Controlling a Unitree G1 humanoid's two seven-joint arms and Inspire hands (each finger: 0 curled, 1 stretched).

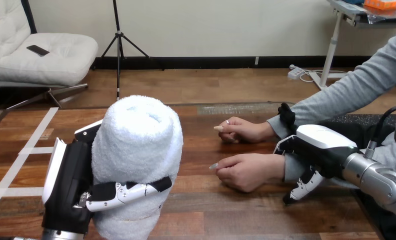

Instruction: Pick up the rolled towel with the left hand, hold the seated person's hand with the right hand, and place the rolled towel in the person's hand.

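Gripping the rolled towel (138, 145) in the lower left of the frame: left hand (68, 185) is clenched round it, black-and-white fingers (121, 192) wrapped across the towel's lower front, palm against its left side. Towel stands upright, white, end of the roll facing up. Its bottom runs off the lower edge of the frame, so can't tell if it touches the table (206, 215) or is lifted off it. Rest of the left hand's grasp is hidden behind the towel; left forearm is cut off at the bottom edge.

Person's 2 hands sit right of centre, both resting on the table, loosely curled, fingertips pointing to frame left. Of these, the nearer hand (246, 171) is lower in the frame and the farther hand (243, 131) just above it, a strip of table between them. Towel is well apart from both.

Right hand (318, 142) comes in from the lower right and sits over the grey sleeve (293, 167) at the wrist of the nearer hand, white back shell up. Its underside is hidden by its own shell and the sleeve: can't tell whether it grips the wrist or just rests on it. A black part (286, 114) pokes up beside the farther wrist; can't make out what it belongs to.

At frame left, white tape strips (33, 142) cross the table.
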